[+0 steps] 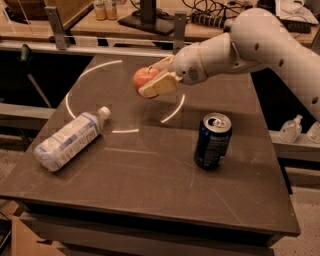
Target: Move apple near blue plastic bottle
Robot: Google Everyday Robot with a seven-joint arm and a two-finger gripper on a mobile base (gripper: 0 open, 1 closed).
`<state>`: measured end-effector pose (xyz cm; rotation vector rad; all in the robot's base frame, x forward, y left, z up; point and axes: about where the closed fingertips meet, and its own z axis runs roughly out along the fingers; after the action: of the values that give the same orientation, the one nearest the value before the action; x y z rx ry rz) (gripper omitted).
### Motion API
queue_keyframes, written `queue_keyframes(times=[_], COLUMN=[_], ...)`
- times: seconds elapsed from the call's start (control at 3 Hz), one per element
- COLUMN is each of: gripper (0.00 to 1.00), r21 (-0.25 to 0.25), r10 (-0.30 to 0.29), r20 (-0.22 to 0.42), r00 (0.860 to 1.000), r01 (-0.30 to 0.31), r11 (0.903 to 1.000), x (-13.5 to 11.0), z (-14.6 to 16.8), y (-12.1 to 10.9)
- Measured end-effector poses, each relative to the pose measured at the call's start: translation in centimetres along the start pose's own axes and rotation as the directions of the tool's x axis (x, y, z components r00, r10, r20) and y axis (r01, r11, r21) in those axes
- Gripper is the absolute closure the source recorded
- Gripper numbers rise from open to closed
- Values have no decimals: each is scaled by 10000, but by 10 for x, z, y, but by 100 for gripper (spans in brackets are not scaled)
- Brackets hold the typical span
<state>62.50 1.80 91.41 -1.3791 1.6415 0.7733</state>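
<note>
My gripper (150, 80) is shut on the red-orange apple (143, 77) and holds it in the air above the back middle of the dark table (150, 190). The blue plastic bottle (70, 138), clear with a white cap and a pale blue-and-white label, lies on its side at the left of the table, cap pointing back right. The apple is up and to the right of the bottle's cap, apart from it.
A dark blue soda can (213, 140) stands upright right of centre. My white arm (250, 45) reaches in from the upper right. A bench with cables and small bottles (106, 9) runs behind the table. A small clear bottle (290, 129) sits off the table's right edge.
</note>
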Motion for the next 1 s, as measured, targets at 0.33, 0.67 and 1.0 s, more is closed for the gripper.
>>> queue_keyframes(times=[0.33,0.67,1.0], gripper=[100,84,59], r21=[-425,-747,-759], r10=[56,132,151], r20=[177,333,176], r00=[9998,9994,9997], r01=[-49,-107,-137], r11=[9991,9971,9970], x=[3,0,6], z=[30,45,51], y=[33,53,67])
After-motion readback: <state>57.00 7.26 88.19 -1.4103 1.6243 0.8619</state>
